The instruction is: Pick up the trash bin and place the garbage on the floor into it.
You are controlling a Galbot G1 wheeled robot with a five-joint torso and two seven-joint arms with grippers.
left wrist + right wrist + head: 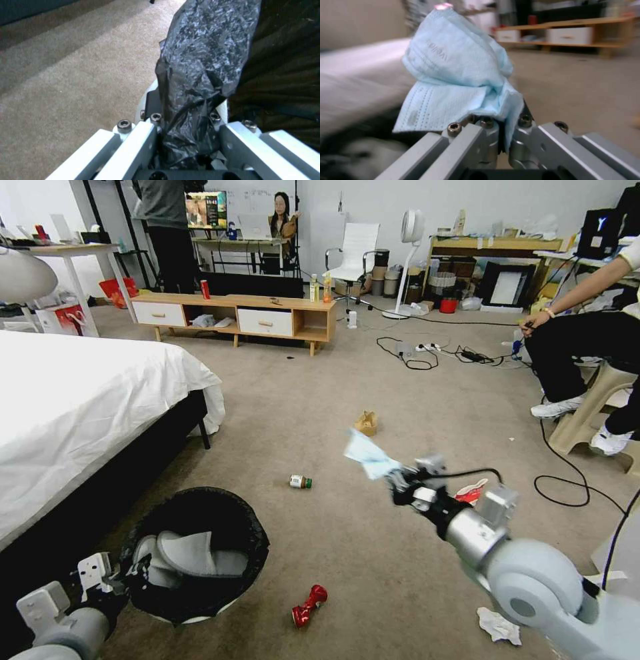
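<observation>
The trash bin, white and lined with a black bag, is held up off the floor beside the bed, with grey slippers lying inside. My left gripper is shut on its left rim; in the left wrist view the left gripper pinches the black bag. My right gripper hangs above the carpet, shut on a light-blue face mask, which also fills the space above the right gripper as the face mask. Garbage on the carpet: small bottle, crushed red can, tan paper bag, red-white carton, white tissue.
The white bed with its dark frame borders the left side. A person sits on a stool at the right, and black cables trail over the carpet there. A low wooden cabinet stands far ahead.
</observation>
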